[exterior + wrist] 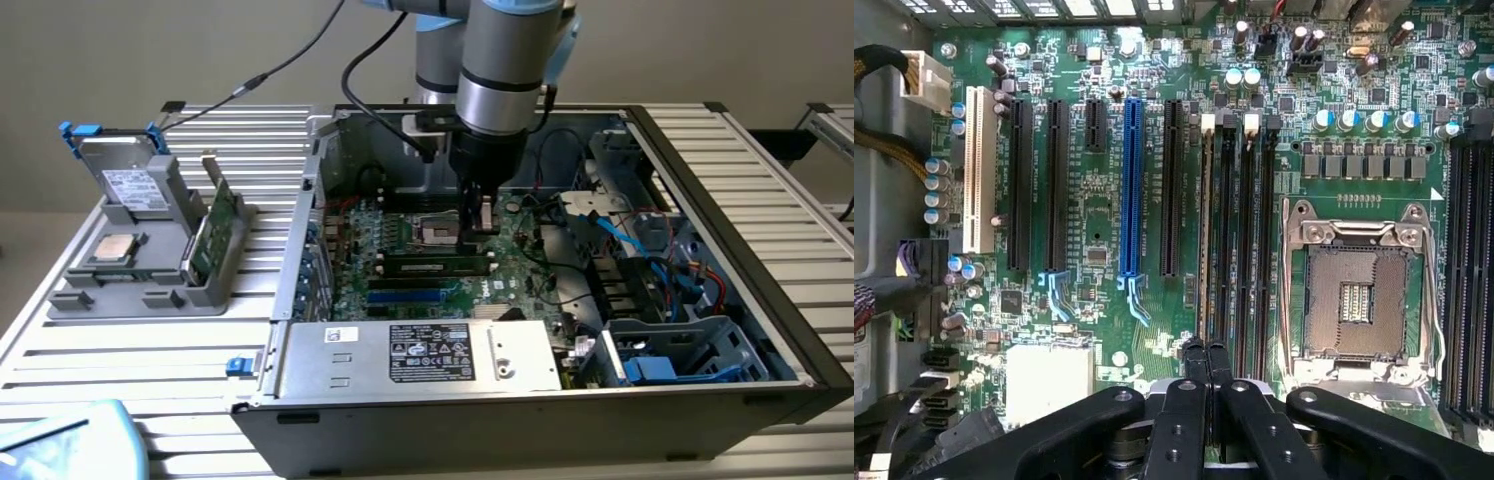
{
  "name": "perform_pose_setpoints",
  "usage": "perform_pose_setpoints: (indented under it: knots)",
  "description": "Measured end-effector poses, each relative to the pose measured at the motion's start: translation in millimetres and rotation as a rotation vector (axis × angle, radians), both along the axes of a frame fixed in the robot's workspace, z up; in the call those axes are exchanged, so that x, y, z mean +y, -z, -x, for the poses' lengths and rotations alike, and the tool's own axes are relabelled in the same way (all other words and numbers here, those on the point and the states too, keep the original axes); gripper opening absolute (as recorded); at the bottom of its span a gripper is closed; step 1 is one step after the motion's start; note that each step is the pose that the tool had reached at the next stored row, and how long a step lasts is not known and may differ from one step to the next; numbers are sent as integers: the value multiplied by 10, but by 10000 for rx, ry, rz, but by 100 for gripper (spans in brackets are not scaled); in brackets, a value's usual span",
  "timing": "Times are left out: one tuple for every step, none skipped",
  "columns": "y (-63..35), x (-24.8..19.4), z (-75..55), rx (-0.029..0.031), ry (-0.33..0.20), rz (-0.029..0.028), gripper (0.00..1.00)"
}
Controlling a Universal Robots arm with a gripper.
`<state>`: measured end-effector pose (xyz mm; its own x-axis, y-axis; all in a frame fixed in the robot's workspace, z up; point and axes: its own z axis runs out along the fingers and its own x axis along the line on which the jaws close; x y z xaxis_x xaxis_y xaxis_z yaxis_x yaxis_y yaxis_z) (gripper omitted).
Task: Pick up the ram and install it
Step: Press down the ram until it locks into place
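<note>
The ram (434, 266) is a long thin green stick. It lies along one of the black memory slots on the motherboard (1094, 200), inside the open computer case (300, 250). In the wrist view the ram (1206, 230) shows edge-on in the slot nearest the expansion slots. My gripper (483, 222) hangs straight down over the end of the stick beside the CPU socket (441, 233). Seen from the wrist, the gripper (1206, 365) is shut, its two black fingers pressed together right above that end. I cannot tell whether the fingertips touch the stick. Nothing is held between them.
The empty CPU socket (1359, 300) lies beside the memory slots, and a blue expansion slot (1131, 190) lies on the other side. A silver power supply (420, 355) fills the case front. Outside, at the exterior view's left, a grey holder (134, 290) carries a hard drive (131, 185) and a green expansion card (211, 235).
</note>
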<state>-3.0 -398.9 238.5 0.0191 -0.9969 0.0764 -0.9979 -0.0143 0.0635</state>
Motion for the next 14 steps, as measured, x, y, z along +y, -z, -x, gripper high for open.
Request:
perform_pose_setpoints:
  knots:
    - [1, 0, 0, 1, 0, 2, 11]
    - [10, 0, -1, 0, 1, 0, 11]
    - [23, 2, -2, -1, 1, -2, 11]
    - [37, 3, -4, -1, 2, -2, 11]
    - [41, 2, -3, 0, 2, 0, 11]
    - [41, 2, -4, 0, 2, 0, 11]
    - [41, 2, -3, 0, 3, 0, 11]
    - [41, 2, -4, 0, 2, 1, 11]
    - [46, 3, -4, -1, 3, -2, 11]
    - [53, 3, -4, -2, 3, -4, 11]
    - [60, 3, -4, -1, 3, -3, 11]
    - [67, 3, -4, 0, 3, -1, 11]
    - [75, 3, -4, -1, 4, -2, 11]
    - [84, 3, -4, -1, 4, -1, 11]
